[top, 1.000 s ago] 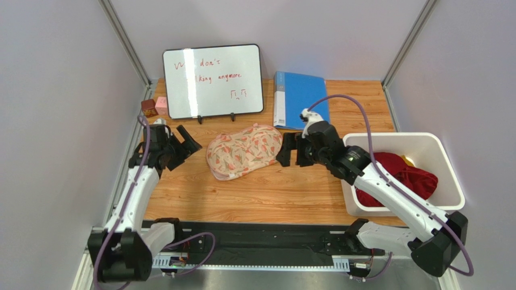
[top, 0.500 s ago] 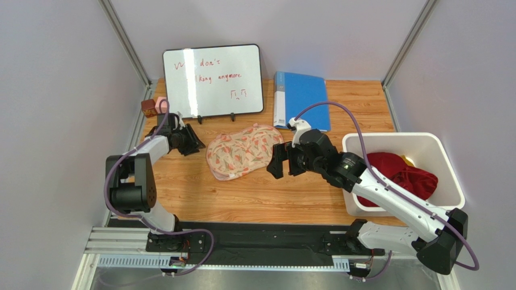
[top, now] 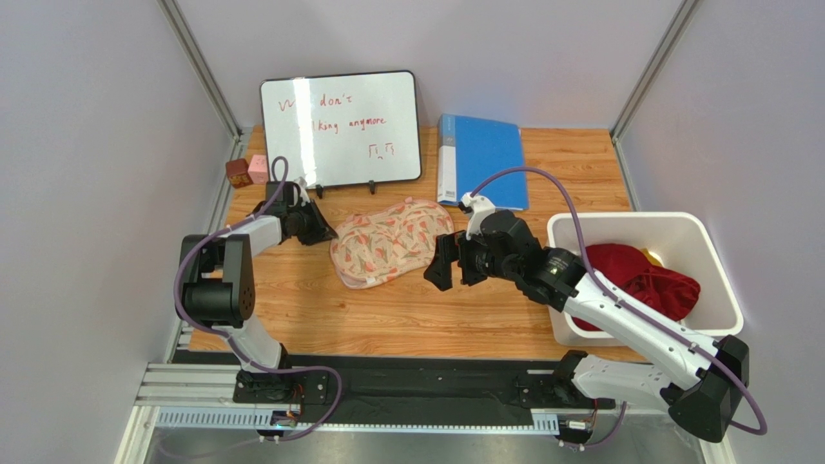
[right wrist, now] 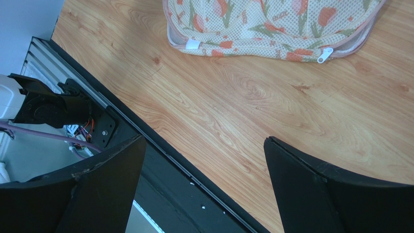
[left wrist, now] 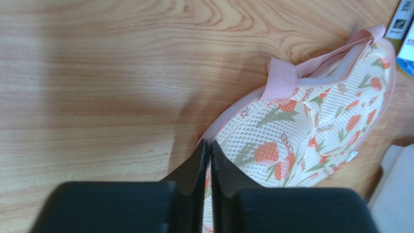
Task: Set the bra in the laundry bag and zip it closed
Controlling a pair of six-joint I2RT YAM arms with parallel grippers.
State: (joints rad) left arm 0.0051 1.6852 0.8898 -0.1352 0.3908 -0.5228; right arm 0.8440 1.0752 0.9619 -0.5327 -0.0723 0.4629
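Observation:
The laundry bag (top: 392,242) lies flat on the wooden table, a cream mesh pouch with pink-and-green print and pink trim. My left gripper (top: 324,230) sits at its left edge. In the left wrist view the left gripper (left wrist: 208,145) has its jaws pressed together on the trimmed rim of the laundry bag (left wrist: 311,121). A pink loop (left wrist: 282,80) shows further along that rim. My right gripper (top: 447,261) hovers open just right of the bag, with nothing between its fingers. The right wrist view shows the right gripper (right wrist: 204,145), the laundry bag (right wrist: 272,24) and its white zipper pull (right wrist: 324,54). The bra is not in view.
A whiteboard (top: 341,128) and a blue folder (top: 479,159) stand behind the bag. A white bin (top: 639,224) at the right holds heaped red and yellow clothes (top: 639,280). Two small blocks (top: 247,171) sit at the back left. A black rail (right wrist: 160,160) runs along the near table edge.
My left arm has swung right to the bag's left edge, and its jaws have closed there. My right gripper has drifted slightly left and nearer, staying open.

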